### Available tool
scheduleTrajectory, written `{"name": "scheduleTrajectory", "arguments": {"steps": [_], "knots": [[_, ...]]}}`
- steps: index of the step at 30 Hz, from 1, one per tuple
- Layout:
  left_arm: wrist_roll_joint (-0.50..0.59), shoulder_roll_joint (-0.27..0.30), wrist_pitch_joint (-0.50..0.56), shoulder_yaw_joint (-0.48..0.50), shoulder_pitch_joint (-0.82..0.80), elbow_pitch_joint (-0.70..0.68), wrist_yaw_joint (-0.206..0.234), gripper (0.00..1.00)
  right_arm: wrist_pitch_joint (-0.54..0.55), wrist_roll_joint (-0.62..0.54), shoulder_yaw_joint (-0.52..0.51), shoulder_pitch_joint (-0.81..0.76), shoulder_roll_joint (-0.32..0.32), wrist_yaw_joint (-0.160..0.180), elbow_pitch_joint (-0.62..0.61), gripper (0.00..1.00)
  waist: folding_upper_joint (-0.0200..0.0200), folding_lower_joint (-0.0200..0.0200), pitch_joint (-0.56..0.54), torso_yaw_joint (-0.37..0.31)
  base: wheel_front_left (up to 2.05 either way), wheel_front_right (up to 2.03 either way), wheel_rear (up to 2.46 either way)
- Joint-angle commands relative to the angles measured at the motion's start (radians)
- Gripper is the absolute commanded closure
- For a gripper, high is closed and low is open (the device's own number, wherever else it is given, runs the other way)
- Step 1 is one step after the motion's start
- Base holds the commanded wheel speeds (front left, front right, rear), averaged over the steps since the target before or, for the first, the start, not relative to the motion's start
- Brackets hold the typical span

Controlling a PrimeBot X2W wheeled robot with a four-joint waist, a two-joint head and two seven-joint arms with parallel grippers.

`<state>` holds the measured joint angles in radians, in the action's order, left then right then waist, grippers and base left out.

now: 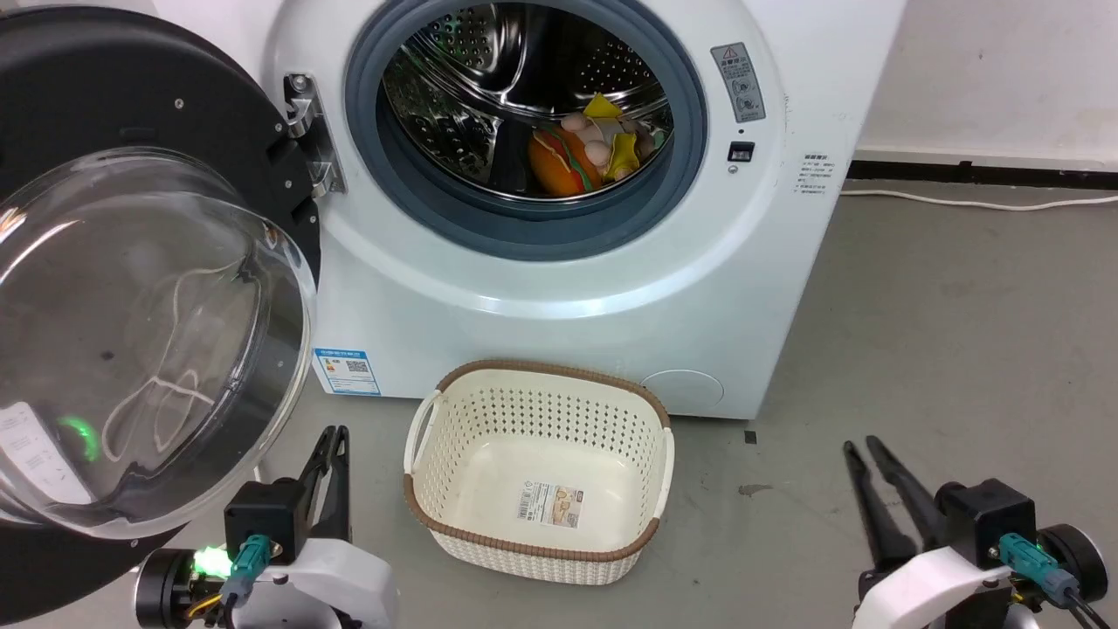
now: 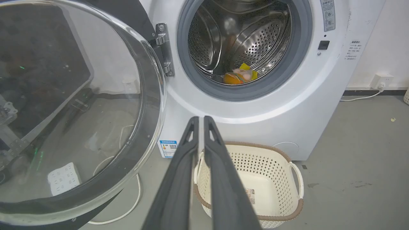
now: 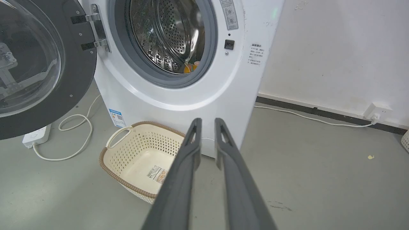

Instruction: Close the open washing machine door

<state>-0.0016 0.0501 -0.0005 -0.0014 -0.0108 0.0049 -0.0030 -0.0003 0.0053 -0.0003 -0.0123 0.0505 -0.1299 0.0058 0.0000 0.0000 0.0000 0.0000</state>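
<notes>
The left tool hangs low at the near left with its two dark fingers drawn almost together (a thin slit between them in the left wrist view) and nothing held. Just left of it is the lower rim of the washing machine door, with a gap between them. The right tool sits at the near right over bare grey floor, its fingers a little apart and empty.

Between the tools, on the floor, stands a cream perforated basket with a brown rim. Behind it is the washing machine. Its door stands swung wide to the left on a metal hinge, glass bowl facing the robot. Colourful soft items lie in the steel drum.
</notes>
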Motion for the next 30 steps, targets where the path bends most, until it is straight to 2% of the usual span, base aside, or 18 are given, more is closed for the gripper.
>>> {"name": "scheduleTrajectory", "arguments": {"steps": [1, 13, 30], "knots": [[0.0, 0.0, 0.0, 0.0, 0.0, 0.0, 0.0, 0.0, 0.0, 0.0, 0.0, 0.0, 0.0, 0.0, 0.0, 0.0, 0.0, 0.0, 0.0, 0.0, 0.0, 0.0, 0.0], [-0.003, 0.0, -0.025, -0.011, -0.003, -0.002, -0.001, 0.0, -0.025, 0.024, -0.014, -0.004, 0.0, 0.0, -0.002, 0.0, 0.0, 0.0, 0.0, 0.014, 0.0, 0.0, 0.0], [-0.006, 0.003, -0.065, -0.022, 0.003, -0.01, -0.001, 0.0, -0.065, 0.044, 0.007, -0.012, 0.0, 0.0, -0.003, 0.0, 0.0, 0.0, -0.004, 0.127, 0.0, 0.0, 0.0]]}}
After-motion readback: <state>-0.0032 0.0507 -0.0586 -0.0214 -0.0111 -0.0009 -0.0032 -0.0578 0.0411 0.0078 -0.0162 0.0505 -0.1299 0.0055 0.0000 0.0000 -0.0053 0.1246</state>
